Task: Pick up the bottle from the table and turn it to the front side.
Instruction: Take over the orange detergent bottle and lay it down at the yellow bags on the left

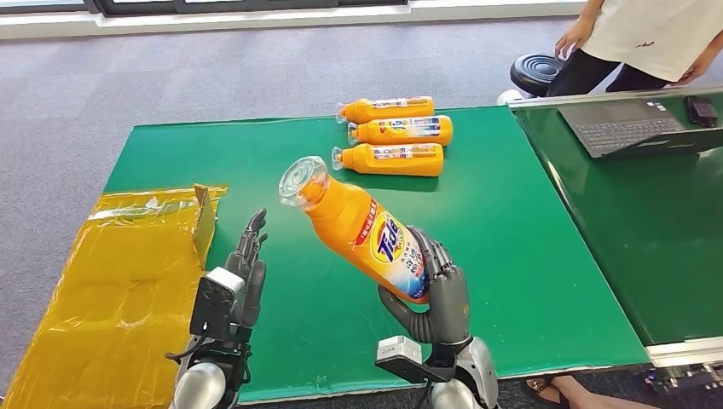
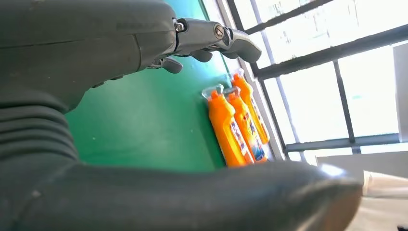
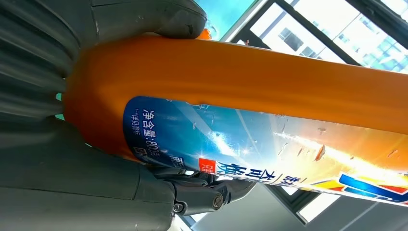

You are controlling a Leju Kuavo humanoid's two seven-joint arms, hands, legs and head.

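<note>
Head view is showing you the right hand [image 1: 436, 294] holding the bottle [image 1: 362, 226] up off the table [image 1: 529, 256]. The hand is gripping the bottle near its bottom end, with fingers wrapped around the back and the thumb below. The bottle is leaning, not standing straight: its long way is running from the hand up and over to the left, so the clear cap [image 1: 303, 181] is pointing toward the left hand's side and a bit away from you. The big label [image 1: 394, 247] is facing up toward the camera.

Right wrist view is showing you the same hold from close up, with the bottle [image 3: 240, 91] lying across the right hand [image 3: 72, 159].

Your left hand [image 1: 241, 277] is waiting low beside the bottle, fingers [image 1: 252, 234] straight and spread, holding nothing. It is near the bottle but not touching it. The right hand is the one doing the job, so I am guessing any more turning is coming from that wrist.

Three more bottles [image 1: 394, 134] are lying flat in a row at the far side of the table, caps pointing left. A gold sheet [image 1: 111, 290] is lying on the left end of the table. I am seeing no box or bin with things in it.
</note>
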